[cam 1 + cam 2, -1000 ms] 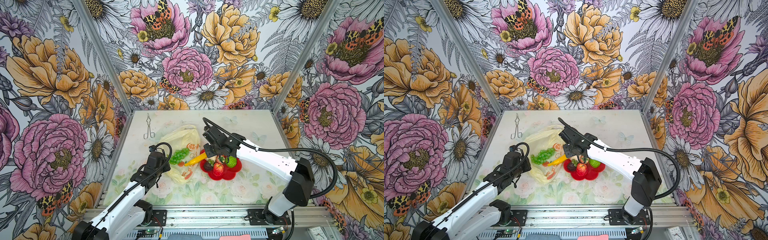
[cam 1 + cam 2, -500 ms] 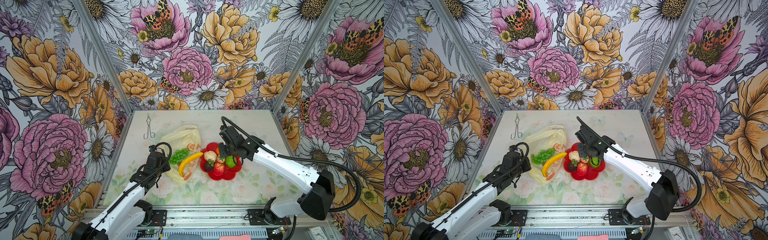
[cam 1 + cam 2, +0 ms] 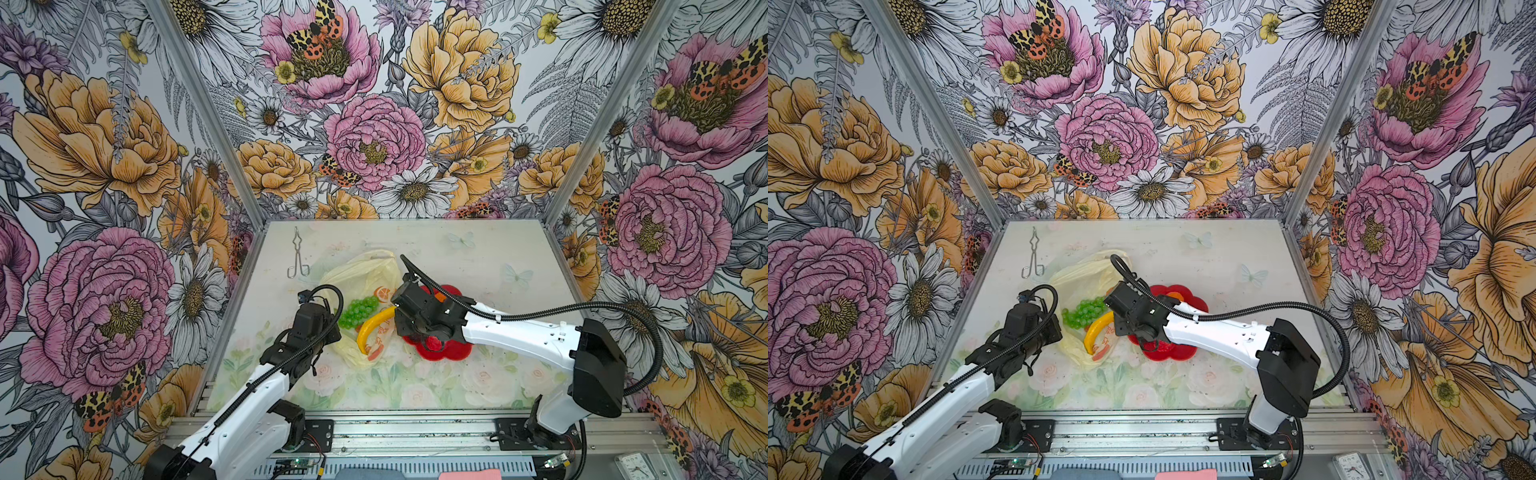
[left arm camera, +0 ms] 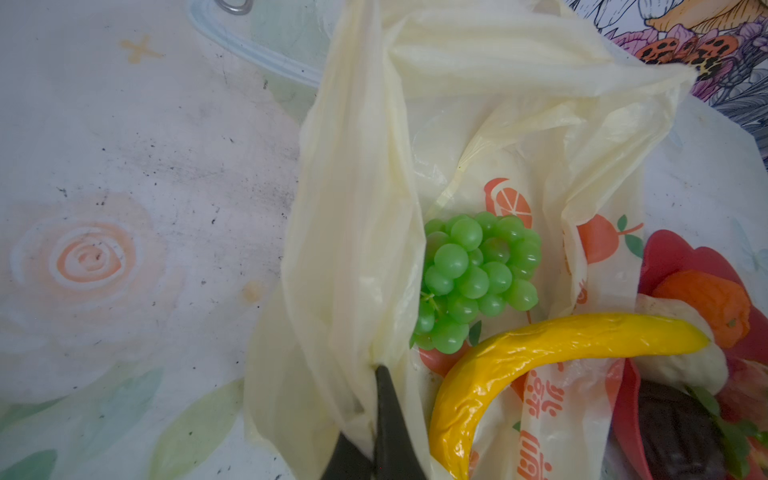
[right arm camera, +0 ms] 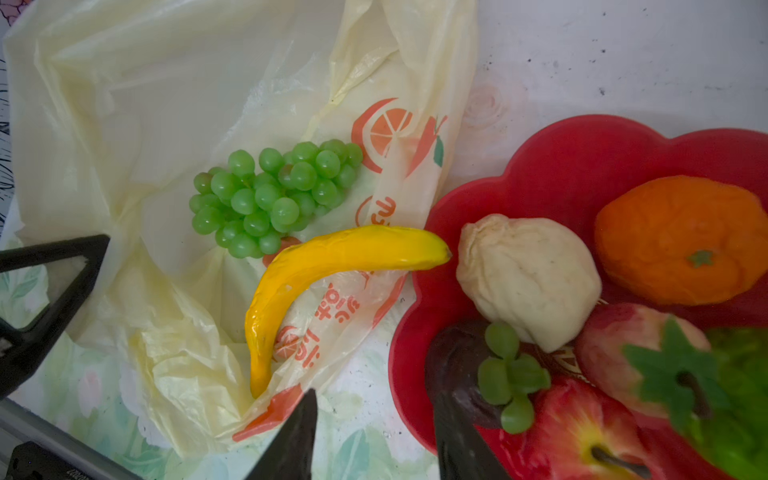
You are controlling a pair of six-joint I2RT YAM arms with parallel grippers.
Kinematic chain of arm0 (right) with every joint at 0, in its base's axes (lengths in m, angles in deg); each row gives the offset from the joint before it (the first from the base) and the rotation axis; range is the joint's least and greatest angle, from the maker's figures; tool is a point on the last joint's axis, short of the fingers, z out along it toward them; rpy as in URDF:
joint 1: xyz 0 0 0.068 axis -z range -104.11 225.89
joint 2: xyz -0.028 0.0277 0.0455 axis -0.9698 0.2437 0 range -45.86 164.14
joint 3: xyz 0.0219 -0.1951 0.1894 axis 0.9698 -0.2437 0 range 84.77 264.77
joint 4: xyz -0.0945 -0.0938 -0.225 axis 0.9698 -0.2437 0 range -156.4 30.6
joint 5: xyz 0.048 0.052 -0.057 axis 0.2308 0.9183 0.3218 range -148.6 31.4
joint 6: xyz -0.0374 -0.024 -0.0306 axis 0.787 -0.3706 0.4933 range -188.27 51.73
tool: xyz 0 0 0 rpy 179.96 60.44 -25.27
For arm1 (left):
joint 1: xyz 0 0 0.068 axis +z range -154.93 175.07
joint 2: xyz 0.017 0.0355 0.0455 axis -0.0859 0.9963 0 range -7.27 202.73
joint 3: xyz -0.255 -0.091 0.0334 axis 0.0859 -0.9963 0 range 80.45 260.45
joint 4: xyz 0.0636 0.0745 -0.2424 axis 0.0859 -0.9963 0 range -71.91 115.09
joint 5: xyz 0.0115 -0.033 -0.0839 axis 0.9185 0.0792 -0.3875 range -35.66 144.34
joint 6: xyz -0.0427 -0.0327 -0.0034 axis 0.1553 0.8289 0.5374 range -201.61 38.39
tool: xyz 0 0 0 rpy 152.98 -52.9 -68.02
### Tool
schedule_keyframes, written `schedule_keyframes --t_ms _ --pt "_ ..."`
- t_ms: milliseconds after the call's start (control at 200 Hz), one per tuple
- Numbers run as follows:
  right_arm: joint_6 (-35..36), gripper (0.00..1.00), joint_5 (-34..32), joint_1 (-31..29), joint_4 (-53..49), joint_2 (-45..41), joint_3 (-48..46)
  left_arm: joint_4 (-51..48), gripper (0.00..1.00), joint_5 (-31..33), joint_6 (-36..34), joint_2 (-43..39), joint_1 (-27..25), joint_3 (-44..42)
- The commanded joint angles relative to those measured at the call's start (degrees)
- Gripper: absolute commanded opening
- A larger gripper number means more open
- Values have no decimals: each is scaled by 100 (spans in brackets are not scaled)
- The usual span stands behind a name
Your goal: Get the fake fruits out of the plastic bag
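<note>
The plastic bag (pale yellow, printed with orange slices and red lettering too creased to read) lies just left of centre on the worktop in both top views. On its spread plastic rest a green grape bunch and a yellow banana, whose tip reaches the red plate at its right. The plate holds an orange, a cream bumpy piece, a red apple and a dark brown fruit. The left gripper pinches a bag fold; the right gripper hangs parted and empty by the plate's rim.
</note>
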Motion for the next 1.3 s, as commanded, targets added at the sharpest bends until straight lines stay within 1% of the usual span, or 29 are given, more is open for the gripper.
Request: schedule_keyframes --t_ms 0,75,135,215,365,410,475,530,570,631,706,811,936,996,1066,1141,1296 --pt "9 52 -168 54 622 379 316 135 0 -95 -112 -116 1 -41" --pt "546 56 108 158 612 638 496 142 0 -104 -113 -153 1 -49" --pt "984 57 471 299 601 838 625 144 0 -111 -115 -189 2 -66" --pt "1780 59 895 446 485 1037 828 144 0 -120 -124 -221 1 -82" --pt "3454 62 1041 540 224 1159 1016 155 0 -122 -128 -251 0 -92" --pt "3825 65 1004 556 101 1195 1085 162 0 -122 -139 -242 2 -92" --pt "4382 67 1138 590 -71 1254 1191 162 0 -122 -135 -221 1 -85" --pt "4711 70 1174 621 -132 1296 1248 170 0 -120 -135 -200 2 -80" --pt "5011 71 1345 661 -172 1357 1299 170 0 -114 -140 -184 1 -76" --pt "5318 76 1521 751 -182 1486 1376 173 0 -113 -132 -165 1 -66" --pt "5597 77 1810 893 -326 1758 1567 164 0 -104 -134 -155 1 -67" --pt "5864 77 1860 987 -445 2079 1755 161 0 -104 -132 -181 -3 -75" --pt "6092 75 1890 1012 -530 2327 1889 163 0 -96 -123 -182 -12 -76" --pt "6173 72 1992 1019 -614 2404 1953 157 0 -94 -129 -160 -5 -62" --pt "6201 61 2195 1008 -690 2443 1990 162 0 -87 -126 -138 -8 -54" --pt "6194 53 2385 1003 -738 2394 1990 170 0 -88 -125 -112 -3 -50" --pt "6190 37 2466 968 -754 2212 1948 171 0 -87 -129 -51 -8 -32"
